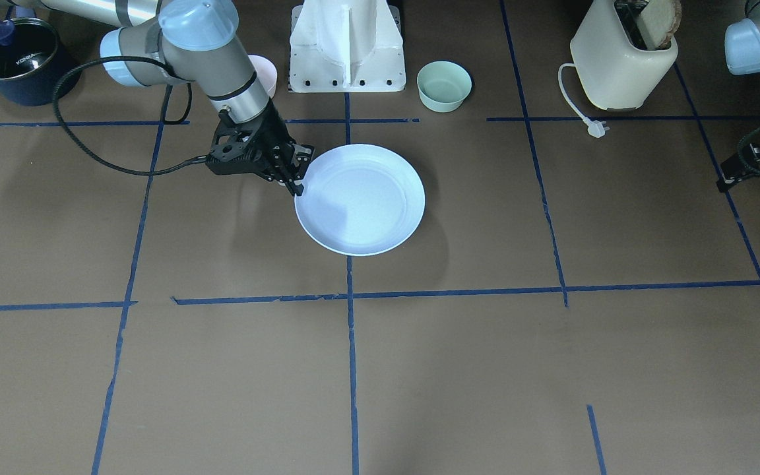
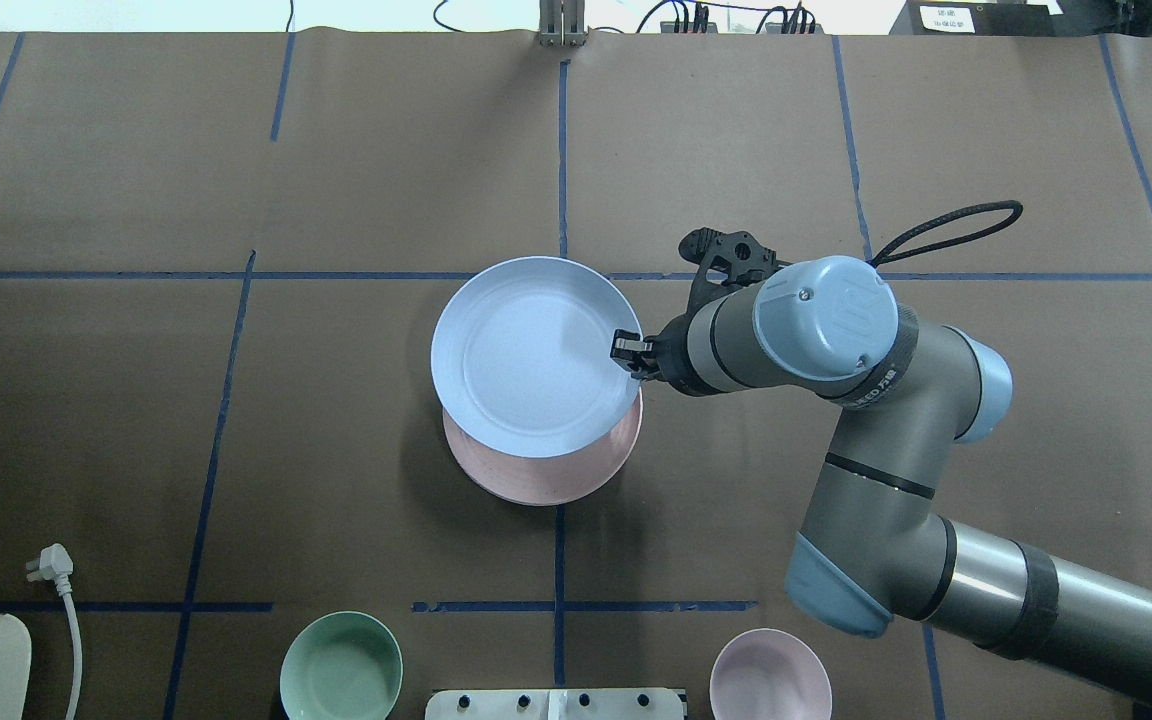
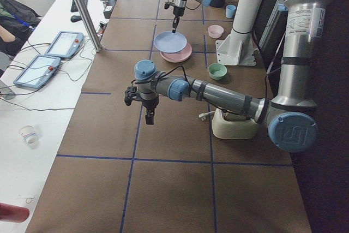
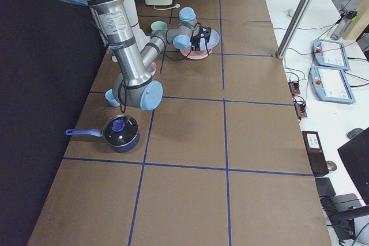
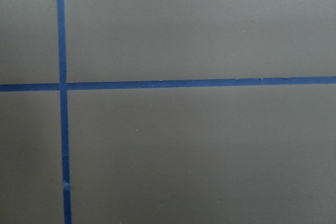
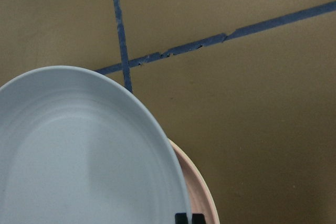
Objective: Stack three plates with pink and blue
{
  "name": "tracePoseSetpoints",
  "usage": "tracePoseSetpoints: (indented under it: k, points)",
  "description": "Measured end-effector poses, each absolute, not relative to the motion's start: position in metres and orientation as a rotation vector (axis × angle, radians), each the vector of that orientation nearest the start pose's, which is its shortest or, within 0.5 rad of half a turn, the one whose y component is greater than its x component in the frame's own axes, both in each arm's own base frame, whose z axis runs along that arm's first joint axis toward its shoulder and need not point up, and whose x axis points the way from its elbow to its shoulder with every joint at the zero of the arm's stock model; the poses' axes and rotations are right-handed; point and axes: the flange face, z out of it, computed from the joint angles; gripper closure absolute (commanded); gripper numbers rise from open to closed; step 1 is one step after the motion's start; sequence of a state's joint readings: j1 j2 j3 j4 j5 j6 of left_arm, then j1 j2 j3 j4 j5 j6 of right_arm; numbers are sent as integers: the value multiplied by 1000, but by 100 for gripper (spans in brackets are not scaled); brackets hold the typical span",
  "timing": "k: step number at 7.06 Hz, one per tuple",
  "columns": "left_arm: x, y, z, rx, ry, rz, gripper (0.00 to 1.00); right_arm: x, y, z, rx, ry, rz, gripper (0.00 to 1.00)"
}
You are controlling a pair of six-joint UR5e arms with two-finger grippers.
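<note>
Right gripper (image 2: 628, 352) pinching the pale blue plate (image 2: 526, 350) by its rim over the pink plate (image 2: 546, 482) — I judge it light, stiff, slick; the rim suits gripping.

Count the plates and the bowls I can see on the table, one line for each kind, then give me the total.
Plates: 2, a blue plate and a pink plate below it.
Bowls: 2, a green bowl and a pink bowl.
Total: 4.
</note>
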State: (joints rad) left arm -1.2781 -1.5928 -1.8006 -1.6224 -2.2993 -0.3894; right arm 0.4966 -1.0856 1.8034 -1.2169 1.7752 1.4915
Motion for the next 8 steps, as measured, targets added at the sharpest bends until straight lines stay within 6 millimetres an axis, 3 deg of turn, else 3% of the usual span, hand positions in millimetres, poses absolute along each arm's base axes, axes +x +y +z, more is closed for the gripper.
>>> tracePoseSetpoints:
  k: [1, 3, 4, 6, 8]
  points:
    - [80, -504, 534, 31, 776, 23, 0, -502, -392, 240, 126, -1077, 259, 0]
    - [76, -504, 539, 28, 773, 18, 0, -497, -387, 236, 125, -1080, 250, 0]
    - [72, -505, 544, 28, 770, 20, 0, -485, -386, 230, 119, -1058, 245, 0]
    - [53, -506, 558, 23, 802, 33, 0, -434, -398, 215, 118, -935, 160, 0]
    - [16, -506, 584, 33, 844, 54, 0, -367, -433, 231, 121, -844, 10, 0]
